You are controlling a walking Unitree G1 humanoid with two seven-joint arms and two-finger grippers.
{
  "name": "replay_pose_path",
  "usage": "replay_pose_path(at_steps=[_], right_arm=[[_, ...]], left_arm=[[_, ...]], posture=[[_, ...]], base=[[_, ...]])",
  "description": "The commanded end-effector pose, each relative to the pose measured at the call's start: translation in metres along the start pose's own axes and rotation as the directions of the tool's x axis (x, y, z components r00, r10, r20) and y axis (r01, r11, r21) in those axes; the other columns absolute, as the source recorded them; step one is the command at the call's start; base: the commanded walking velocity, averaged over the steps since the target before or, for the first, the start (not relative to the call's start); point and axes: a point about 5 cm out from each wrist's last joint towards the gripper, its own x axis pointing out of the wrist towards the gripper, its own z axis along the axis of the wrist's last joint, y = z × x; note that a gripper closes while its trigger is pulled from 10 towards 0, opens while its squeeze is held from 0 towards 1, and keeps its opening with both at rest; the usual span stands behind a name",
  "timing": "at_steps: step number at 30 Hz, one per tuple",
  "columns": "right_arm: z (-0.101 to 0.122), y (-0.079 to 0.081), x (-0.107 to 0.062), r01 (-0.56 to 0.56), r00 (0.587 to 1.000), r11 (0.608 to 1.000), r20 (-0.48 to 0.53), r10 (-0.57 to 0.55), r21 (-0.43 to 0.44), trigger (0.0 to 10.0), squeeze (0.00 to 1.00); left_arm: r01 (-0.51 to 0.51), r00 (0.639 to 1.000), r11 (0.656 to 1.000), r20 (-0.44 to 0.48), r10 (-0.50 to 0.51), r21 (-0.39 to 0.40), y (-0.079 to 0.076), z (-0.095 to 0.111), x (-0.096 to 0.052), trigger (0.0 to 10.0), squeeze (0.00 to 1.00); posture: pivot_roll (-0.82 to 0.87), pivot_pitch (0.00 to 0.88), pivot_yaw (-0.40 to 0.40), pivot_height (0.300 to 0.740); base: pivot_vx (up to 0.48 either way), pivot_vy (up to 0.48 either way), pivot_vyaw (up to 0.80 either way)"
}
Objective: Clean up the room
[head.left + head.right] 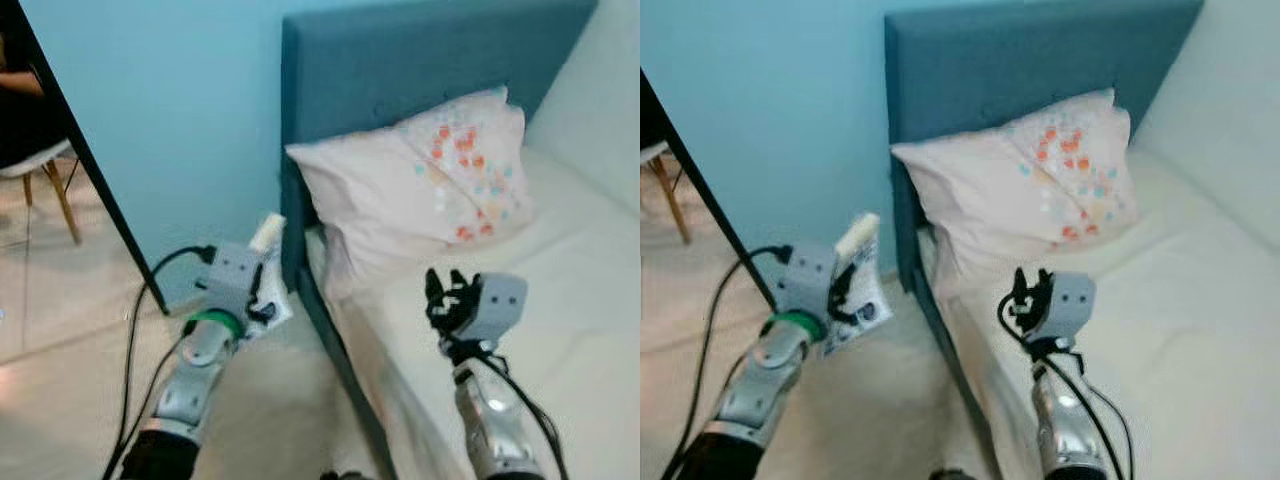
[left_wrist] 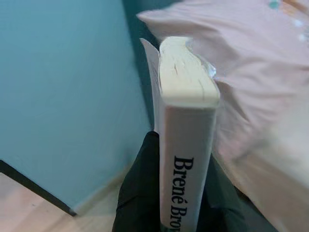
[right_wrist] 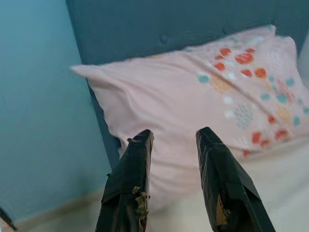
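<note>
From my remote station, I saw the left gripper [image 2: 181, 212] clamped on a white paperback book [image 2: 186, 140], its black fingers [image 2: 137, 193] pressed against both covers so the spine faced the wrist camera. The spine carried black lettering that began "Brené Bro", with the rest cut off at the frame's edge. The book stood roughly upright in the grasp, page edges uppermost, held above the pale floor [image 1: 60, 400] just beside the foot of the blue headboard [image 1: 400, 70]. A loose flap, perhaps a plastic cover or a dust jacket, stuck out from the pages, though blur kept me from saying which.

The right gripper [image 3: 174, 140] hung over the near edge of the white mattress [image 1: 560, 330], its two fingers parted with a clear gap between them and nothing in their hold. It pointed toward a pale pink pillow [image 1: 420, 180] that leaned against the headboard. The pillow bore a patch of orange, teal and yellow dots on its right half.

A light blue wall [image 1: 180, 110] ran behind the bed. A black frame edge [image 1: 100, 190] slanted down it on the robot's left, and beyond that edge stood a white chair with wooden legs [image 1: 45, 180]. Black cables [image 1: 135, 340] trailed back from the left wrist along the silver arm, and a green ring [image 1: 212, 322] circled that wrist just behind the gripper housing.
</note>
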Motion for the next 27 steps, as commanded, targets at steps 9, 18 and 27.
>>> replay_pose_path(at_steps=[9,18,27], right_arm=[[-0.008,-0.003,-0.004,0.032,0.999,0.999,-0.042,-0.031,0.025,10.0,0.00],[-0.008,-0.002,-0.003,0.026,0.999,0.999,-0.041,-0.024,0.029,10.0,0.00],[-0.008,-0.002,-0.003,0.026,0.999,0.999,-0.042,-0.025,0.030,10.0,0.00]], left_arm=[[0.205,0.977,0.945,-0.003,-0.213,-0.257,-0.014,0.003,-0.006,10.0,0.00],[0.191,0.980,0.947,-0.005,-0.199,-0.259,-0.013,0.003,-0.004,10.0,0.00],[0.194,0.979,0.944,-0.011,-0.204,-0.266,-0.012,0.002,-0.005,10.0,0.00]], posture=[[0.00,0.076,0.005,0.740],[-0.01,0.070,0.006,0.740],[-0.01,0.076,0.004,0.740]], base=[[0.186,0.000,-0.40],[0.000,0.000,-0.73],[0.000,0.000,-0.74]])
